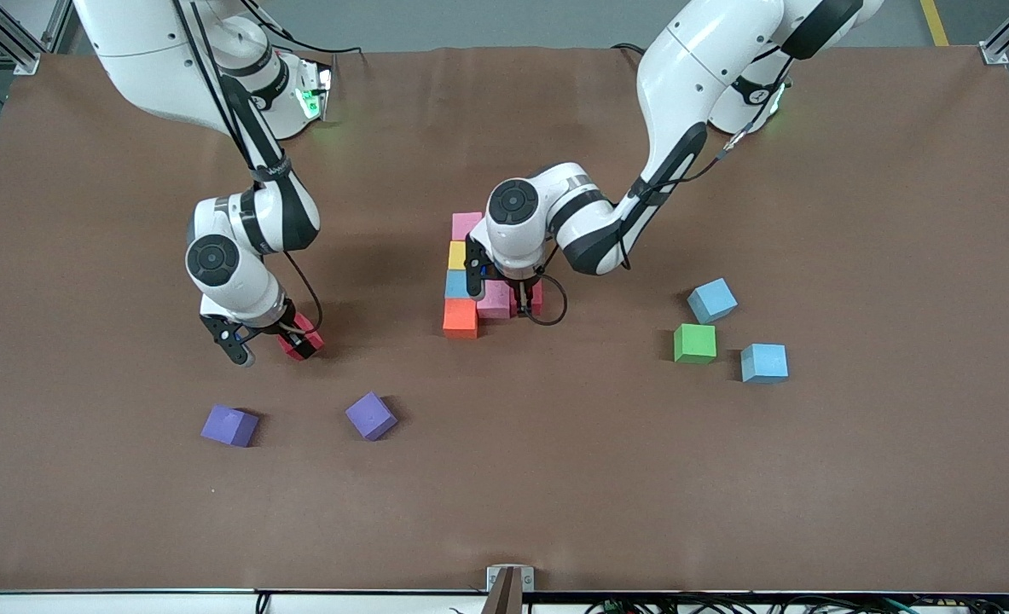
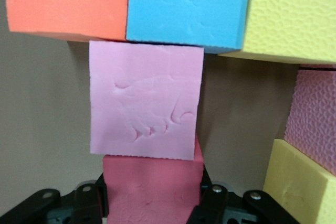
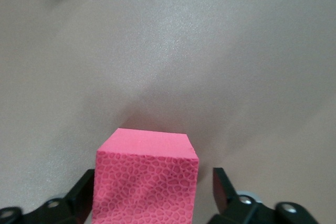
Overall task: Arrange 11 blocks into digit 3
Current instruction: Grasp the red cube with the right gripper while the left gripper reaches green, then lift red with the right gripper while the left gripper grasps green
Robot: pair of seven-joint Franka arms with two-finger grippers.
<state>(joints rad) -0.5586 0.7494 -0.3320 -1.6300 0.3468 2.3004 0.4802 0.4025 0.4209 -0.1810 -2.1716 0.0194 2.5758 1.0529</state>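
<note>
Digit 3 is part-built mid-table: the left gripper is clenched on a red cube, butting it against the pink cube to extend a bar. The right gripper, toward the right arm's end, straddles another red cube w/ jaws not visibly clamped; probably fetching the next piece.
</note>
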